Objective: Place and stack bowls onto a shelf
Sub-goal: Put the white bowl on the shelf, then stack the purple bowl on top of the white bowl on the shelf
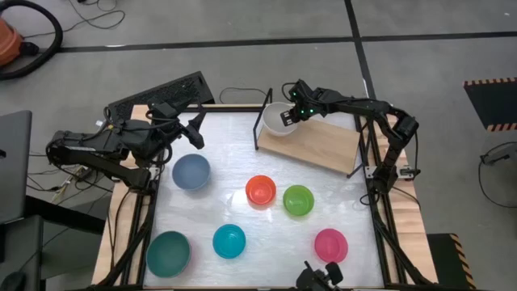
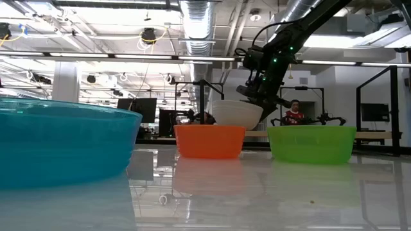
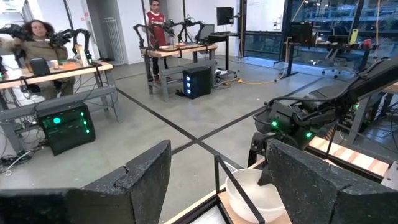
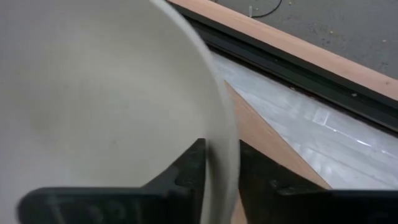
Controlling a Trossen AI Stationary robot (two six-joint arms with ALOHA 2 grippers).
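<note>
Right gripper (image 1: 292, 114): opening around the rim of the small round white plastic bowl (image 1: 277, 120); bowl set down on the left end of the flat light-wood shelf (image 1: 323, 145)
Left gripper (image 1: 194, 129): part open, empty; parked far-left
Risk: bowl could be tipped off the shelf edge if released tilted

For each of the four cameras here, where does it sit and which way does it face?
High view: overhead, looking straight down; both arms, shelf, white bowl.
Low view: at tabletop height, level across; right gripper releasing the white bowl.
Left wrist view: past the open left gripper toward the right arm.
Right wrist view: right gripper opening around the bowl's rim.
Shared: all four show the white bowl.
</note>
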